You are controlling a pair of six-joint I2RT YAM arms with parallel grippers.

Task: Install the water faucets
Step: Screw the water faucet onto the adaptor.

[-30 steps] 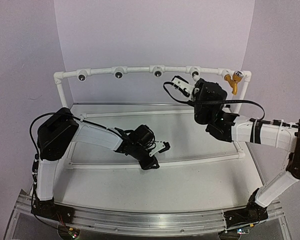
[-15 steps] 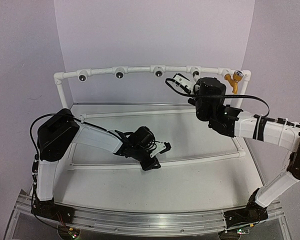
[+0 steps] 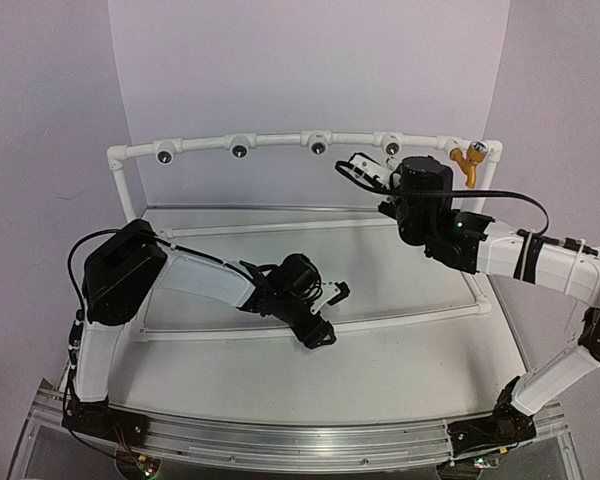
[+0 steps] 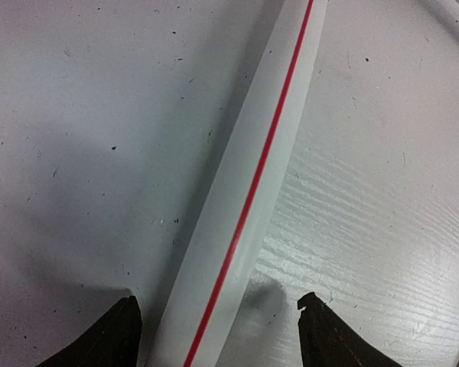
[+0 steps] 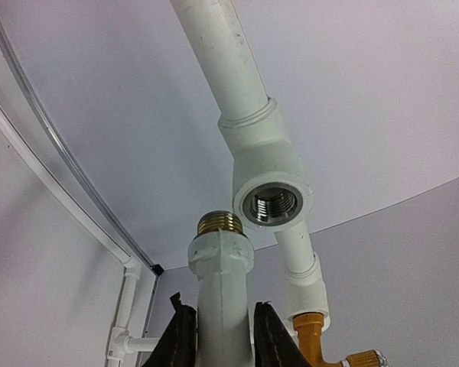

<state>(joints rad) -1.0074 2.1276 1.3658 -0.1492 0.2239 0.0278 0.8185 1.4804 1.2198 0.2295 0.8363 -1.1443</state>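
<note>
Rightward and up goes the right gripper (image 5: 218,325), clamped on the white faucet (image 5: 220,260) by its smooth stem, the brass thread now just below-left of the open socket (image 5: 269,205) on the pipe frame (image 3: 280,140) — while the left gripper (image 4: 214,329) has spread apart over the red-striped rail (image 4: 252,191). The orange faucet (image 3: 468,160) already sits at the frame's right end. The white one looks light, stiff, slick plastic — best held low on the body, leaving the thread free.
</note>
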